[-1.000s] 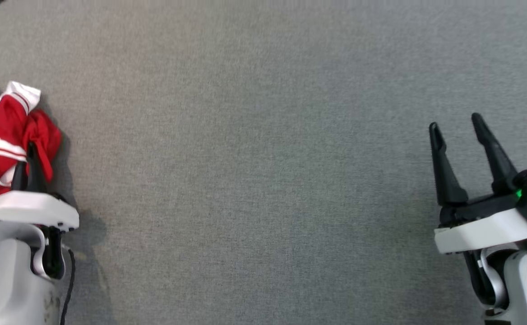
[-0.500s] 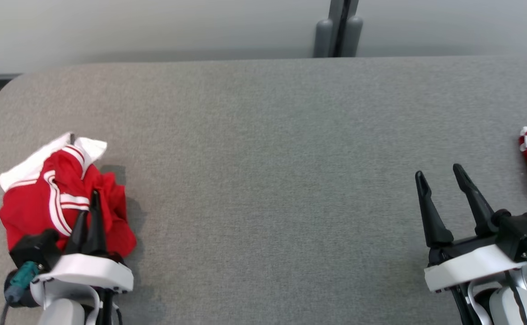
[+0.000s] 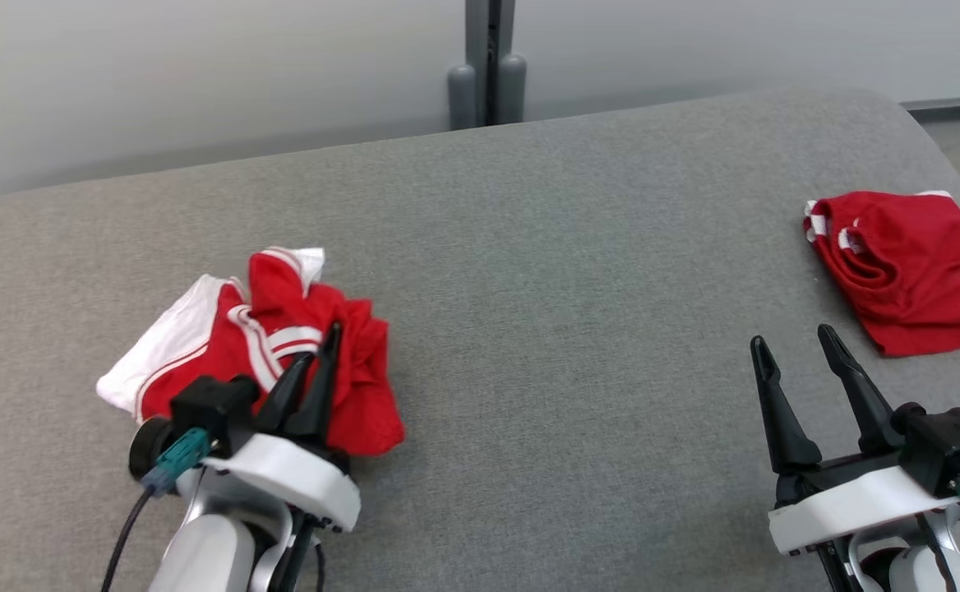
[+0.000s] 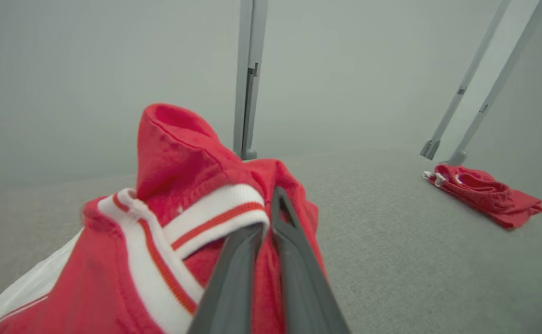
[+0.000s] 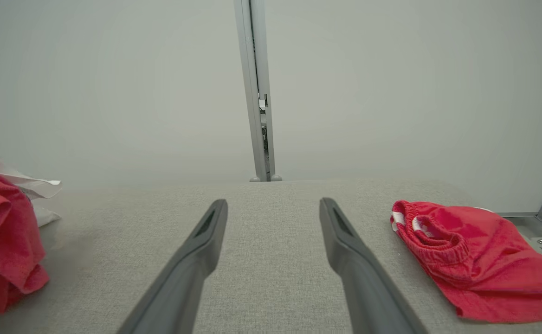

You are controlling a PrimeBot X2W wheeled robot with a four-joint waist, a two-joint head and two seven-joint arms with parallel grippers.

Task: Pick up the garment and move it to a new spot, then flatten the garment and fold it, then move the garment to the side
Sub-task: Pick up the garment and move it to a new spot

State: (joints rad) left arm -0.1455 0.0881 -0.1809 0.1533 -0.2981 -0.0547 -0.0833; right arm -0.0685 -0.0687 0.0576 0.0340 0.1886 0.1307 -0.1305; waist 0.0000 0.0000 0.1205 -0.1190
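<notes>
The head camera has swung round, and the left gripper point(image 3: 322, 344) has carried the crumpled red-and-white garment point(image 3: 283, 296) rightward along the grey table point(image 3: 570, 288). It is clamped on a red fold, with the bundle ahead and to its left. The right gripper point(image 3: 792, 337) gapes empty, well apart, nearer a second red garment point(image 3: 907, 263). The bundle's long axis is unreadable, and how much cloth is pinched stays hidden.

Even, soft light — faint shadows, hazy backgrounds, wide-angle stretch at edges.
</notes>
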